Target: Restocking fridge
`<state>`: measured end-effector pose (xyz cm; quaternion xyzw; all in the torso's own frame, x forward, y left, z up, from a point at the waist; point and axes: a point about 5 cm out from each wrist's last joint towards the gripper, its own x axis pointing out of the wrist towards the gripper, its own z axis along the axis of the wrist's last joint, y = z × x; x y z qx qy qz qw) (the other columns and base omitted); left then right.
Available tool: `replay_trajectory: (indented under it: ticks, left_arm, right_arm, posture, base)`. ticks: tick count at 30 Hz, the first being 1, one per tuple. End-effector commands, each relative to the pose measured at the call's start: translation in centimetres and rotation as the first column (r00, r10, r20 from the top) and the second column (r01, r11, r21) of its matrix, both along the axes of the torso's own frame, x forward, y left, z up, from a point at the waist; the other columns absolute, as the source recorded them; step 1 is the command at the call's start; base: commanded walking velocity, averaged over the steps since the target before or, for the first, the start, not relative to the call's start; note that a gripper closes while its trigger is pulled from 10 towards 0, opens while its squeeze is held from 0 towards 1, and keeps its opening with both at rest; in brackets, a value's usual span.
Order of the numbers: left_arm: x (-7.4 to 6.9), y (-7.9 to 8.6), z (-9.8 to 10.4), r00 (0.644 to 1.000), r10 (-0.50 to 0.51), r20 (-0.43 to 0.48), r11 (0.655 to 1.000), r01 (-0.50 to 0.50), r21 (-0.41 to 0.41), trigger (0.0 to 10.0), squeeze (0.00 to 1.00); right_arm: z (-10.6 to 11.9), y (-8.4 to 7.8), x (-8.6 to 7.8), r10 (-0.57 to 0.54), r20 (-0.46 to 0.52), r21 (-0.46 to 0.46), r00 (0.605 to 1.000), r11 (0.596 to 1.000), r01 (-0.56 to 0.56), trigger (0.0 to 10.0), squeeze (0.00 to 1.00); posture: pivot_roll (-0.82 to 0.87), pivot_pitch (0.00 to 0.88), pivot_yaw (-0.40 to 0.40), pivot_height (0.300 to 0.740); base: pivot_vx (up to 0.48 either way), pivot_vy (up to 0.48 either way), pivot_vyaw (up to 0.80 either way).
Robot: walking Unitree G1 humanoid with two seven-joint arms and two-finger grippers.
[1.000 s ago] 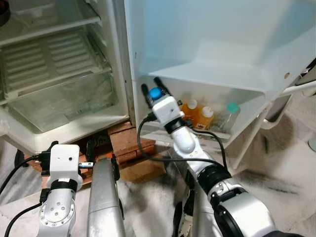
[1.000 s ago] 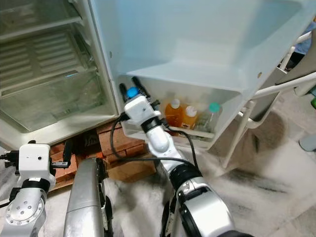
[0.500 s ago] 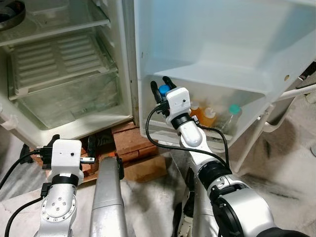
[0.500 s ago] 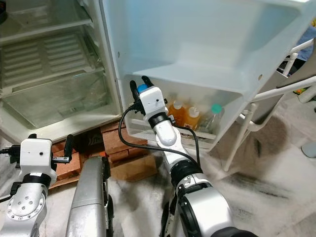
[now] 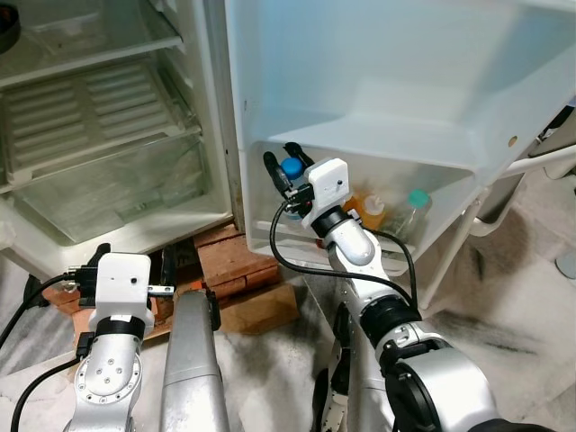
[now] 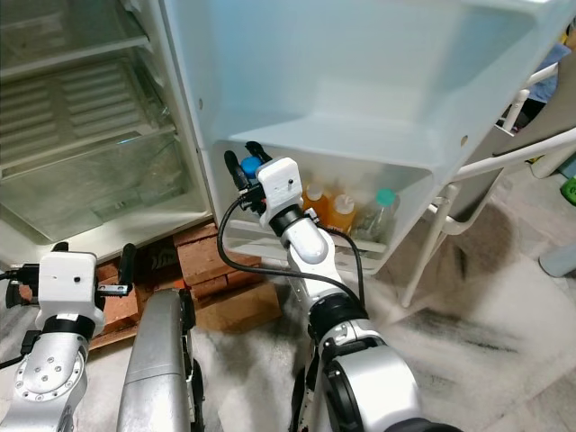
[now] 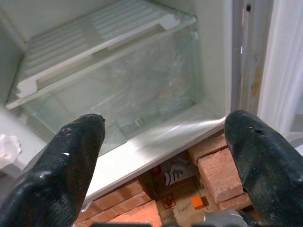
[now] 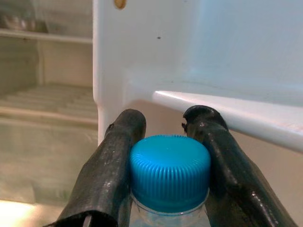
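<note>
My right gripper [image 5: 286, 163] is shut on a clear bottle with a blue cap [image 5: 292, 167]. It holds the bottle at the left end of the fridge door's lower shelf [image 5: 454, 193], just under the ledge above. In the right wrist view the cap [image 8: 169, 163] sits tight between both fingers [image 8: 113, 156]. Two orange bottles [image 5: 371, 211] and a teal-capped clear bottle [image 5: 414, 211] stand further right in that shelf. My left gripper [image 7: 165, 127] hangs low and open before the fridge's foot, with nothing in it.
The fridge body stands open at left with a glass shelf and a clear crisper drawer [image 5: 117, 189]. Red bricks [image 5: 238, 261] and a cardboard box [image 5: 261, 310] lie under the fridge's front. A white tubular frame [image 5: 540, 162] stands right of the door.
The view has shifted slightly. My right gripper has turned at the wrist and carried the blue-capped bottle a little further in under the door's ledge. The left arm has stayed put.
</note>
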<state>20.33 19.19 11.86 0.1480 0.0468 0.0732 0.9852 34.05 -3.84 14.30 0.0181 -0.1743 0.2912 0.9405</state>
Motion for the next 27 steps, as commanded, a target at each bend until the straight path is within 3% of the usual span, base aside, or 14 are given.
replay_trajectory:
  ticks: [1, 5, 14, 18, 27]
  left_arm:
    - [0.0, -0.2, -0.1, 1.000, -0.011, -0.004, 1.000, 0.011, 0.014, 10.0, 0.00]
    - [0.1, -0.1, 0.0, 1.000, -0.010, 0.005, 1.000, 0.010, 0.022, 10.0, 0.00]
    - [0.2, -0.3, 0.0, 1.000, -0.009, 0.014, 0.999, 0.009, 0.034, 10.0, 0.00]
    - [0.1, -0.6, 0.1, 1.000, -0.013, 0.023, 0.999, 0.012, 0.042, 10.0, 0.00]
    - [-1.1, -0.7, 0.4, 1.000, -0.010, 0.021, 0.999, 0.009, 0.050, 10.0, 0.00]
  right_arm:
    - [-1.9, -0.4, 0.3, -0.034, -0.201, 0.104, 0.979, 0.993, 0.056, 10.0, 0.00]
    - [-1.3, 1.5, 0.0, 0.014, -0.199, 0.161, 0.980, 0.987, 0.019, 10.0, 0.00]
    - [-1.1, 1.2, -0.4, -0.025, -0.143, 0.130, 0.989, 0.991, 0.043, 10.0, 0.00]
    - [-1.6, 0.8, -1.1, -0.086, -0.020, -0.035, 0.996, 0.996, 0.086, 10.0, 0.00]
    - [-0.3, 0.6, -0.7, -0.201, 0.143, -0.121, 0.969, 0.968, 0.219, 10.0, 0.00]
  posture:
    - [0.24, 0.188, -0.044, 0.507]
    - [0.24, 0.187, -0.047, 0.507]
    - [0.24, 0.187, -0.055, 0.507]
    - [0.24, 0.192, -0.058, 0.507]
    - [0.26, 0.238, -0.068, 0.507]
  base:
    - [0.000, 0.000, 0.00]
    - [0.000, 0.000, 0.00]
    - [0.000, 0.000, 0.00]
    - [0.000, 0.000, 0.00]
    - [0.000, 0.000, 0.00]
